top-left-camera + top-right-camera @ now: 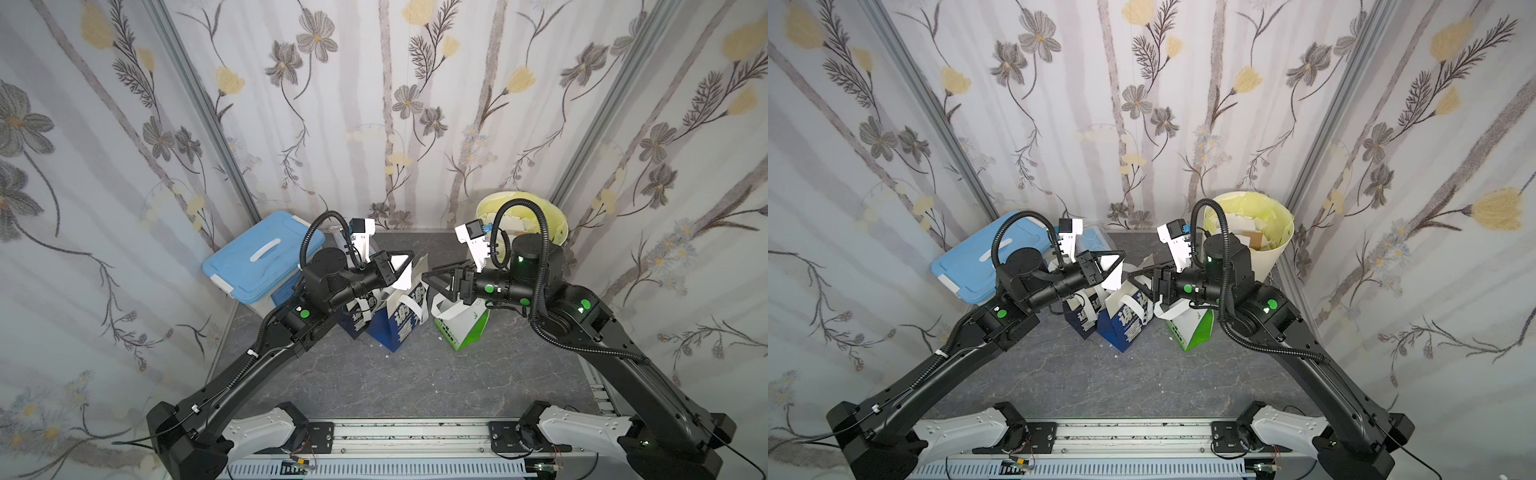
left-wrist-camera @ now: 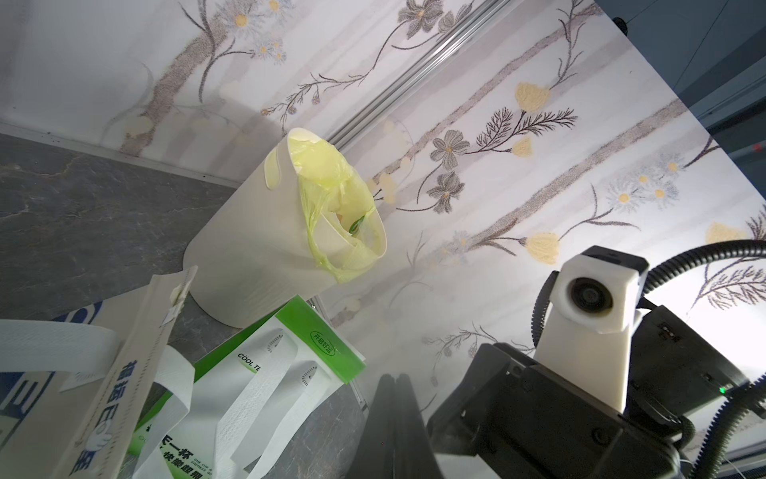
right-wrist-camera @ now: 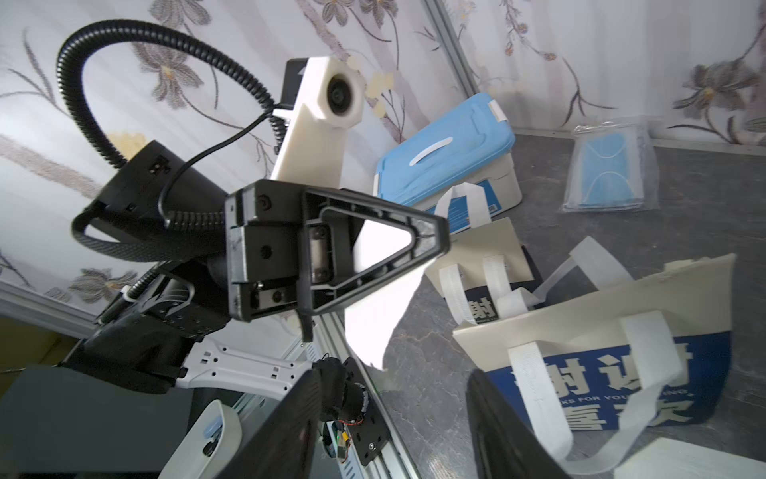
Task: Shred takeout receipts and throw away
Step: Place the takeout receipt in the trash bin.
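Left jaws: clenched on a white receipt, which hangs free below them, above the paper bags on the bench. Right jaws: spread apart and empty, facing the slip from just beside it.

Step in hand, as it appears: the first tear. The right jaws would do best to close on the loose lower part of the slip, close to the left grip, so the floppy paper cannot fold away. The arms should then draw apart crosswise rather than straight.

Blue bag: large white Chinese characters, with a line below partly reading "KS FOR YOU". Green-and-white bag: "COOL T", cut off by a handle, and a small oval label in Chinese.

Far right corner: cream bin with a yellow liner, scraps of paper inside.
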